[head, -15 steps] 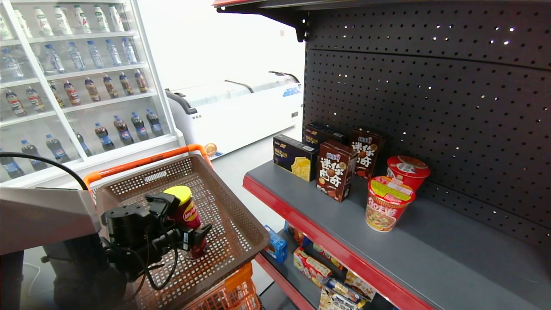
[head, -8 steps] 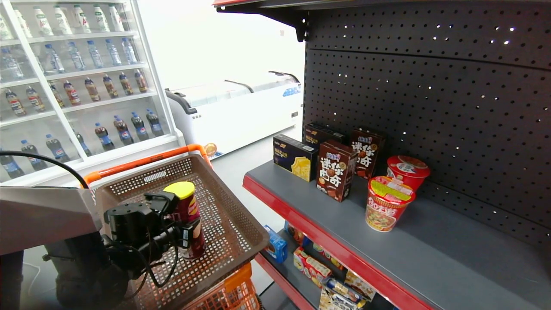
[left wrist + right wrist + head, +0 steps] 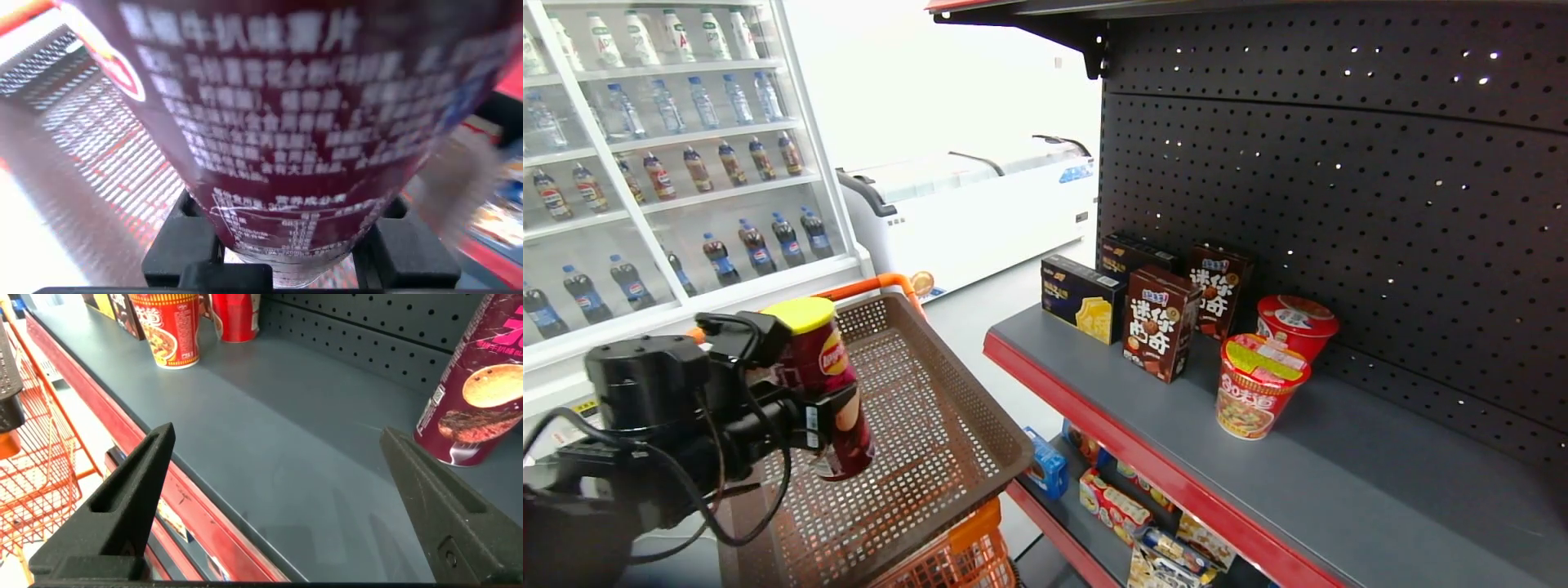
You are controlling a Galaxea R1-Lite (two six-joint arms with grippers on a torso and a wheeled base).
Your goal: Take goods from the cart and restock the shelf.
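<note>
Left jaws: the left gripper [image 3: 809, 384] is clamped on the chips can [image 3: 829, 392], one finger on each side of the maroon body, below the yellow lid.
Left wrist close-up: the left gripper's black fingers [image 3: 184, 253] press against the can [image 3: 302, 139] low on its sides, and the printed wall of the can rises straight out from between them.
Chips can: it is nearly upright, leaning a little, over the mesh floor of the brown basket [image 3: 980, 408] on the orange cart [image 3: 866, 286]. Its base is clear of the mesh.
Right jaws: the right gripper [image 3: 278, 506] is spread wide with nothing between its fingers, above the bare grey board of the shelf [image 3: 270, 416].
Shelf: the grey board with its red front edge [image 3: 1258, 490] stands to the right of the cart and well apart from the held can.
Goods on shelf: dark snack boxes [image 3: 1160, 322] stand by a noodle cup [image 3: 1260, 384] and a red cup [image 3: 1297, 318]. Another maroon can [image 3: 478, 384] stands upright near the pegboard back.
</note>
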